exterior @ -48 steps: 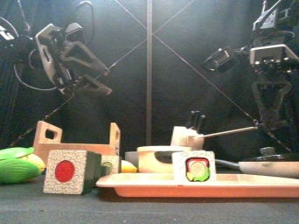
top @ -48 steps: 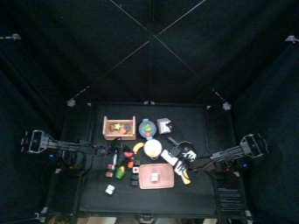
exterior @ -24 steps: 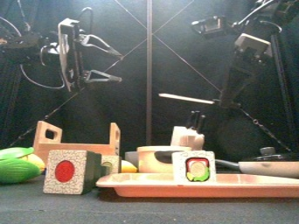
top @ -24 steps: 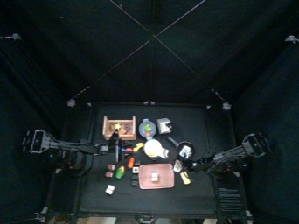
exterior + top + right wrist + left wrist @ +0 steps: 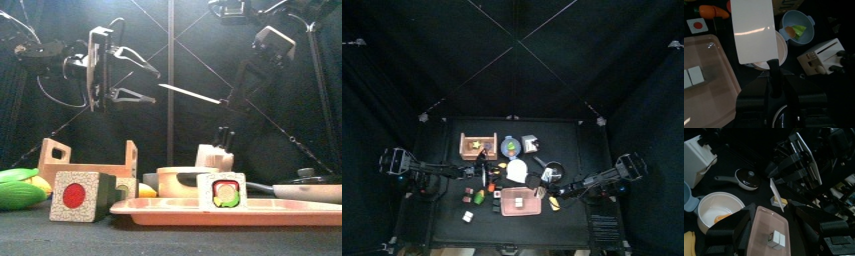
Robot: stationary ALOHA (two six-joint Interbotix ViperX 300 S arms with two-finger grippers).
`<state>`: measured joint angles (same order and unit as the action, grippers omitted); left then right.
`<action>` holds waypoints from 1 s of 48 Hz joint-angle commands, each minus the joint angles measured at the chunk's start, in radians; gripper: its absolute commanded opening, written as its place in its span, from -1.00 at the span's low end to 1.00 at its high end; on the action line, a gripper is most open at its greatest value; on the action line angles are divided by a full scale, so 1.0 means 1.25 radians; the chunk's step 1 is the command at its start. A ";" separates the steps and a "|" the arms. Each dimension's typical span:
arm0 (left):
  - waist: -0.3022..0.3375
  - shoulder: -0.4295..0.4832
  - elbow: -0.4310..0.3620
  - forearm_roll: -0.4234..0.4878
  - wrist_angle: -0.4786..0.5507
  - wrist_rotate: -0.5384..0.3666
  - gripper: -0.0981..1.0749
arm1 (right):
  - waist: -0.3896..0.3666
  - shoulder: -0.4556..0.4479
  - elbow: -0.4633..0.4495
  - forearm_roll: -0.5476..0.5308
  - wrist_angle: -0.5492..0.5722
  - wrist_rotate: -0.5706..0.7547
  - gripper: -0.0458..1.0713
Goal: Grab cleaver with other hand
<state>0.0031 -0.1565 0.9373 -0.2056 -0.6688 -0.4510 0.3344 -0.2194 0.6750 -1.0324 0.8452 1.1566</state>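
Note:
The cleaver (image 5: 189, 93) hangs in the air above the table's middle, its broad silver blade (image 5: 751, 32) level and its black handle (image 5: 773, 80) in my right gripper (image 5: 774, 107), which is shut on it. The right arm (image 5: 267, 45) reaches down from the upper right. My left gripper (image 5: 134, 76) is open, just left of the blade's tip and apart from it. In the left wrist view the blade (image 5: 776, 192) shows edge-on between and beyond the open jaws. In the top view both grippers are apart over the table's middle, left (image 5: 486, 175), right (image 5: 556, 188).
Below lie a pink tray (image 5: 174, 207) with a sushi piece (image 5: 222, 190), a white pot (image 5: 181, 180), a white knife block (image 5: 214, 155), a pan (image 5: 310, 186), a wooden box (image 5: 87, 165), a red-dot block (image 5: 75, 195), a green toy (image 5: 16, 187) and a blue bowl (image 5: 797, 27).
The right arm has lifted the cleaver from low at the right and swung it left and up. The left gripper has moved toward the middle, close to the blade's tip.

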 commanded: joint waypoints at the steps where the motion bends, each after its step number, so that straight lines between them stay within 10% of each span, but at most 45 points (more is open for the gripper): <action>1: -0.001 0.010 -0.031 -0.012 -0.010 0.000 0.70 | -0.001 -0.010 -0.022 -0.009 0.000 -0.001 0.06; 48: -0.018 0.034 -0.043 -0.006 -0.010 -0.031 -0.06 | -0.002 0.012 -0.040 -0.011 -0.036 0.002 0.16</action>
<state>-0.0215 -0.1104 0.8928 -0.2163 -0.6719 -0.4924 0.3313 -0.1887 0.6473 -1.0523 0.8283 1.1566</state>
